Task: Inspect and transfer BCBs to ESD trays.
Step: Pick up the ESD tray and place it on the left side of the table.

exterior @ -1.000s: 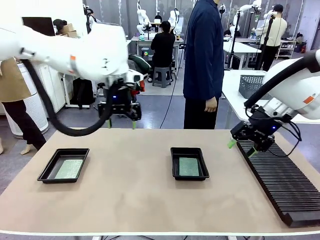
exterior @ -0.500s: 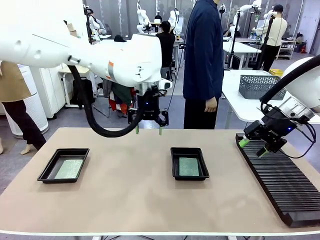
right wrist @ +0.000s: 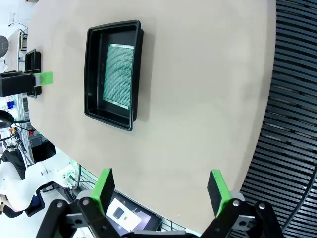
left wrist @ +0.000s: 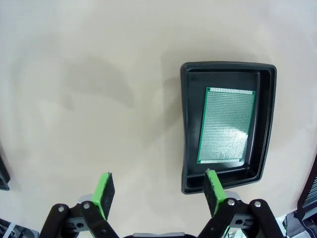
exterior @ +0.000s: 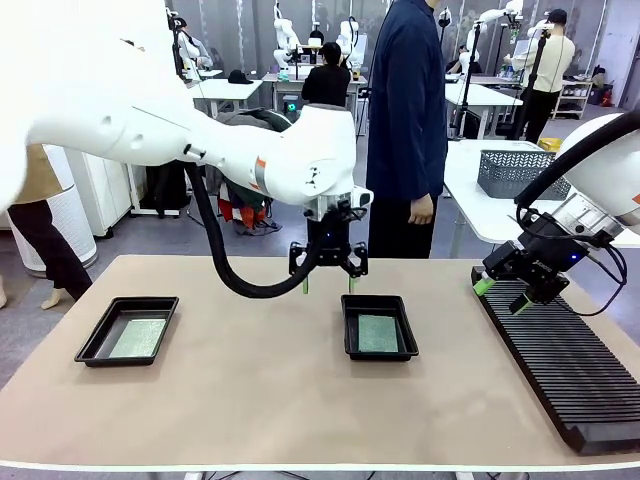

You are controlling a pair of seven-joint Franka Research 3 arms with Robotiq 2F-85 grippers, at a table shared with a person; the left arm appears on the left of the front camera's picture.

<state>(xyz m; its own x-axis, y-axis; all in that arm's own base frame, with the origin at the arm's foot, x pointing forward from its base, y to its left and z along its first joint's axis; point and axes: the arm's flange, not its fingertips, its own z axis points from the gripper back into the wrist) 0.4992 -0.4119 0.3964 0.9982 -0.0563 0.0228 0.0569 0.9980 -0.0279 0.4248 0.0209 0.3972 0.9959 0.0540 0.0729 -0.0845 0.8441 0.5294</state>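
Now left pincer (exterior: 328,284) nearer middle tray (exterior: 379,352)

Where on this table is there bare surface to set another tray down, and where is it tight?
Bare tabletop spans between the left tray and the middle tray, and along the near edge as far as the slotted rack. Tighter: the strip between the middle tray and the slotted rack, and the far edge under the open left gripper.

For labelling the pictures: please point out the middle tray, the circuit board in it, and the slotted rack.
middle tray (exterior: 349,328): front view, left rim.
circuit board (left wrist: 227,125): left wrist view, face centre.
slotted rack (exterior: 570,370): front view, ribbed top.
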